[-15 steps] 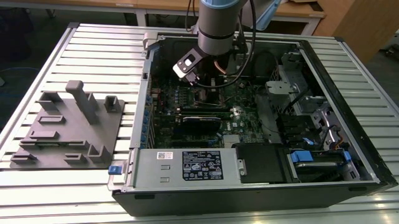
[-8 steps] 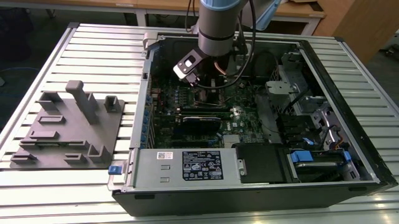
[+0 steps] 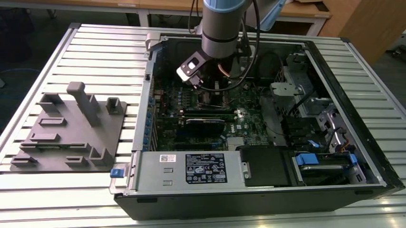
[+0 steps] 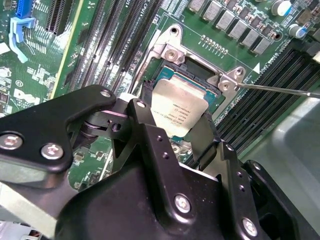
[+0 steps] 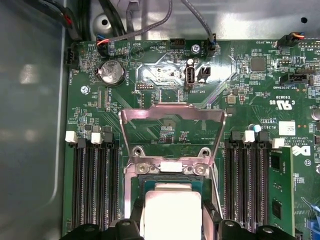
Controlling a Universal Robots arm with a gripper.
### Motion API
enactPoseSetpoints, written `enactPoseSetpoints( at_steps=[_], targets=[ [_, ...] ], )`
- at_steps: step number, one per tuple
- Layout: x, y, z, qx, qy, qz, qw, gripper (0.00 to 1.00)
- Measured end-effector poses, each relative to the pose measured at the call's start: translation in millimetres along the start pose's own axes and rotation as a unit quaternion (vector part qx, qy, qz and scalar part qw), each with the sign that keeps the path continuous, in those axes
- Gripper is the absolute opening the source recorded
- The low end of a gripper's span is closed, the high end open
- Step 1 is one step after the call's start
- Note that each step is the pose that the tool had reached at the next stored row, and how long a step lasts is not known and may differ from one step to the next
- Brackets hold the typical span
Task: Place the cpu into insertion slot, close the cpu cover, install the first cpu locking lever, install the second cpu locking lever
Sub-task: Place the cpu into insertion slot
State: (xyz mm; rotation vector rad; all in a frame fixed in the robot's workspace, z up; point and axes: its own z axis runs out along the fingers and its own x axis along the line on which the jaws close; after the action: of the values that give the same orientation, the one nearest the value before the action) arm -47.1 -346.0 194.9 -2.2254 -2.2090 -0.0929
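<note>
The cpu (image 4: pixel 179 106), a pale silvery square chip, sits between my gripper's (image 4: pixel 175 120) black fingers (image 4: pixel 145 117), which are shut on its two sides. It hangs tilted just over the insertion slot (image 4: pixel 200 67), a dark socket in a silvery frame. In the first wrist view the cpu (image 5: pixel 172 210) is over the near part of the insertion slot (image 5: pixel 165 178), held by the gripper (image 5: pixel 172 222). The cpu cover (image 5: pixel 172 116) stands flipped open beyond the slot. A thin locking lever (image 4: pixel 280 90) sticks out sideways. In the exterior view the gripper (image 3: pixel 201 90) reaches down into the case above the slot (image 3: pixel 214 97).
Long black memory slots (image 5: pixel 95 185) flank the socket on both sides. The open computer case (image 3: pixel 355 61) has metal walls, cables and drive bays at the exterior view's right. A grey fixture plate (image 3: pixel 70 133) lies on the slatted table at the exterior view's left.
</note>
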Motion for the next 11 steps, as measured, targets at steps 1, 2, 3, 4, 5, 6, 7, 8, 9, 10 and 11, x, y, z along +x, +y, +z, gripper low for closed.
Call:
enactPoseSetpoints(
  at_steps=[1,2,3,4,5,6,7,8,9,10,11],
  targets=[
    [0.2,0.0,0.3,0.0000,-0.0001,0.000,1.00000,0.54],
    [0.3,0.0,0.6,0.0000,0.0000,0.000,1.00000,0.54],
    [0.4,0.0,0.9,0.0001,-0.0001,0.000,1.00000,0.54],
    [0.4,-0.1,1.1,0.0001,-0.0001,0.000,1.00000,0.54],
    [0.4,-0.1,1.3,0.0001,-0.0001,0.000,1.00000,0.54],
    [0.4,-0.1,1.4,0.0001,-0.0002,0.000,1.00000,0.54],
    [0.4,-0.1,1.4,0.0001,-0.0001,0.000,1.00000,0.54],
    [0.4,-0.1,1.5,0.0001,-0.0001,0.000,1.00000,0.54],
    [0.4,-0.1,1.5,0.0001,-0.0001,0.000,1.00000,0.54],
    [0.4,-0.1,1.5,0.0001,-0.0001,0.000,1.00000,0.54],
    [0.4,-0.1,1.6,0.0001,-0.0001,0.000,1.00000,0.54]
  ],
)
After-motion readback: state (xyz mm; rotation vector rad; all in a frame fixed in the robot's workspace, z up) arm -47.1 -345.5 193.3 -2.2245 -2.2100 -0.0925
